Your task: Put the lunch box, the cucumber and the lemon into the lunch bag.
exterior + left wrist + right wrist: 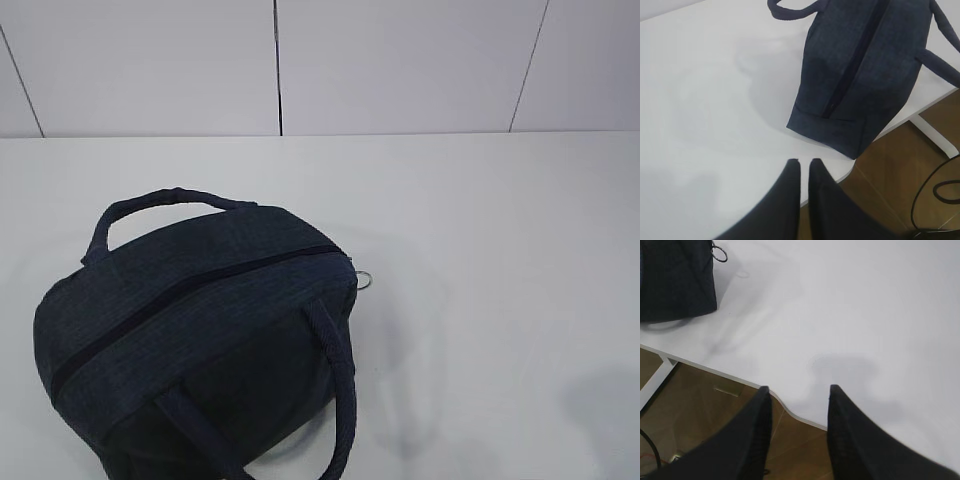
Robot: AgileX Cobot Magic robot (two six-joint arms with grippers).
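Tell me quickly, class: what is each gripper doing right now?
Left gripper: shut, holding nothing, near the lunch bag.
Right gripper: open, holding nothing, at the table edge.

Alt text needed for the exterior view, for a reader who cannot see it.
A dark navy lunch bag sits zipped shut on a white table, its metal ring pull at the right end and two loop handles showing. No arm, food or lunch box appears.
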